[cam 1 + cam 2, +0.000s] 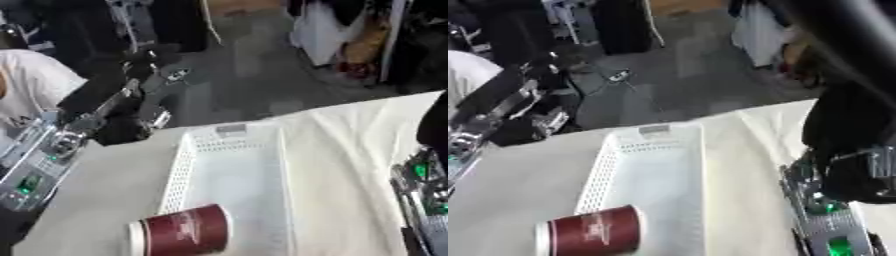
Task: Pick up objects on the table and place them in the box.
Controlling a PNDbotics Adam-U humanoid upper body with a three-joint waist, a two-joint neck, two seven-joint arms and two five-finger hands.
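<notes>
While the white perforated box [229, 175] sits mid-table on the pale cloth [350, 150], left eye view has a dark red paper cup [181, 231] lying on its side across the box's near left rim. Left arm [39, 160] at left edge, hand state can't tell. Right eye view: right arm [833, 220] at right edge, hand state can't tell.

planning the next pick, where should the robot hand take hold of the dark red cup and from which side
Probably round the middle of the dark red cup, coming down from above with fingers and thumb on opposite sides of its body. It lies on its side across the near left rim of the white basket, white lid end pointing left, so the curved wall faces up; the ends look harder to grip.
</notes>
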